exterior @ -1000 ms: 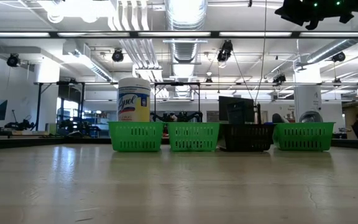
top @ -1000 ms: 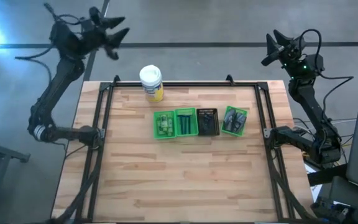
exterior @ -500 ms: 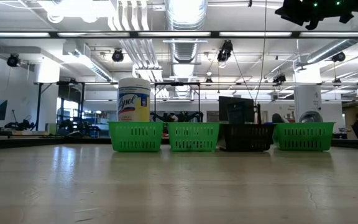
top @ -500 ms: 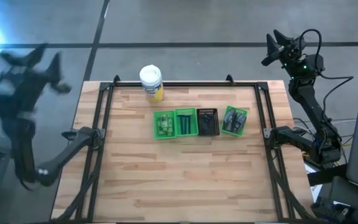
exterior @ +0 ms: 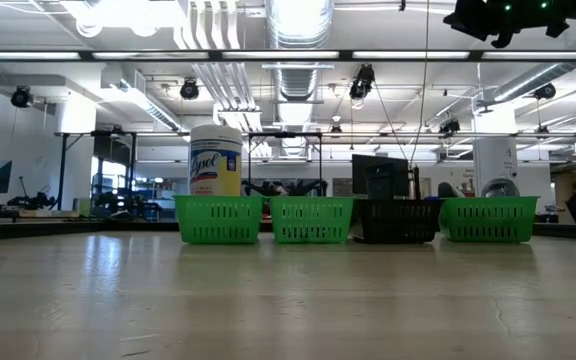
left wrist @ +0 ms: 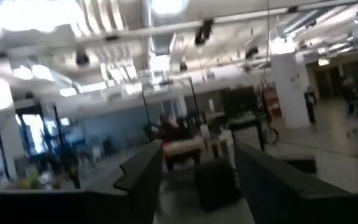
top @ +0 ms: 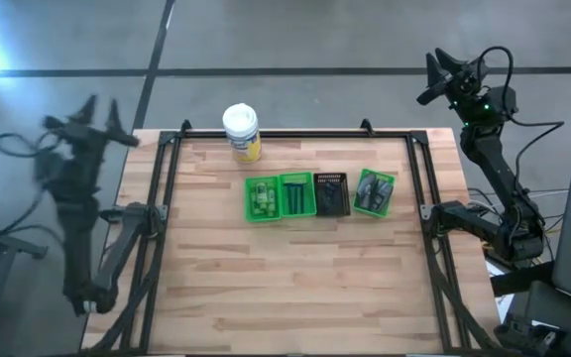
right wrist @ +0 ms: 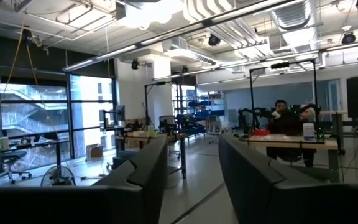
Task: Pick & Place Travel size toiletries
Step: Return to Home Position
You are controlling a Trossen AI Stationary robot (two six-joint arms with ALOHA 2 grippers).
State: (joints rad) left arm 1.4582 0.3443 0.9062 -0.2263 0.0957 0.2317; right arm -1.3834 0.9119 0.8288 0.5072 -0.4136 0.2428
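The toiletries lie in a row of four small trays at the table's middle. Pale green little bottles [top: 261, 198] fill the leftmost green tray, and dark tubes [top: 296, 195] the green tray beside it. A black tray [top: 331, 194] and the rightmost green tray hold more dark items [top: 373, 191]. The low view shows only the tray walls [exterior: 311, 220]. My left gripper [top: 94, 117] is open, blurred, beyond the table's left edge, and its wrist view [left wrist: 194, 180] looks into the room. My right gripper [top: 432, 77] is open, raised off the far right corner, its wrist view [right wrist: 191, 180] also facing the room.
A big white-lidded jar with a yellow label [top: 241, 132] stands at the far edge, behind the leftmost tray. A dark frame [top: 167, 188] runs along the table's sides. Bare wood [top: 295, 288] lies in front of the trays. A person [right wrist: 284, 121] sits far off in the room.
My left arm has swung fast from high over the table's far left corner out beyond the left edge and lower, blurred as it goes. Trays, jar and right arm have kept still.
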